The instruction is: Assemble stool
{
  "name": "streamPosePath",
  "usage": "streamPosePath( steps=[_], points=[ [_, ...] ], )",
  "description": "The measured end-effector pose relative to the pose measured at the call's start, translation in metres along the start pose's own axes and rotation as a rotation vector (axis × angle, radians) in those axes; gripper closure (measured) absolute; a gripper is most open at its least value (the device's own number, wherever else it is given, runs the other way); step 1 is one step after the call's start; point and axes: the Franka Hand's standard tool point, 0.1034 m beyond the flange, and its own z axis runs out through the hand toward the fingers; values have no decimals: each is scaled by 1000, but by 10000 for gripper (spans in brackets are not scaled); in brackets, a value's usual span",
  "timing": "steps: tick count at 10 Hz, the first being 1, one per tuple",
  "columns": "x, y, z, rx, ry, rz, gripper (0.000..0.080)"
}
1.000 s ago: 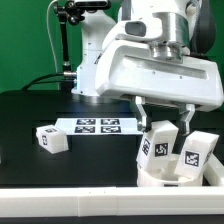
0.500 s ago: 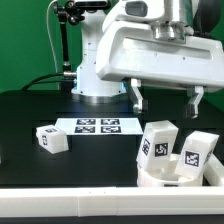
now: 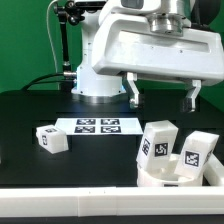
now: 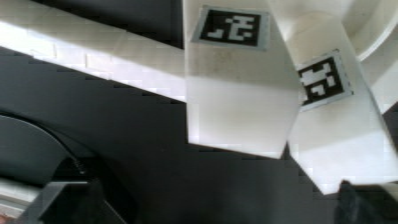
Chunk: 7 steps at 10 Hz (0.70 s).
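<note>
The round white seat (image 3: pixel 165 180) lies at the front on the exterior view's right. Two white legs stand upright in it: one (image 3: pixel 155 145) toward the left, one (image 3: pixel 195 152) toward the right, both showing markers. A third leg (image 3: pixel 50 139) lies loose on the black table at the left. My gripper (image 3: pixel 163 98) hangs above the two standing legs, open wide and empty, with its fingers (image 3: pixel 131 92) clear of them. In the wrist view the two legs (image 4: pixel 231 85) (image 4: pixel 334 115) fill the picture below the gripper (image 4: pixel 210 208).
The marker board (image 3: pixel 100 126) lies flat on the table behind the loose leg. A long white rail (image 3: pixel 60 196) runs along the table's front edge and also crosses the wrist view (image 4: pixel 80 55). The robot base (image 3: pixel 95 75) and a black stand (image 3: pixel 62 40) are behind.
The gripper has risen from around the standing legs and its fingers have spread wide apart. The legs and seat have not moved.
</note>
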Motion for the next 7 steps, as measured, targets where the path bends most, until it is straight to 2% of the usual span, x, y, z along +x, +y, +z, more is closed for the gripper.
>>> streamPosePath(
  steps=[2,3,4,7],
  points=[
    [-4,4,0,11,-40,12,151],
    [-7,-2,0,52,-149,24,151],
    [0,-3,-3,63,-169,25,151],
    [-3,-5,-2,68,-186,26,151]
  ],
)
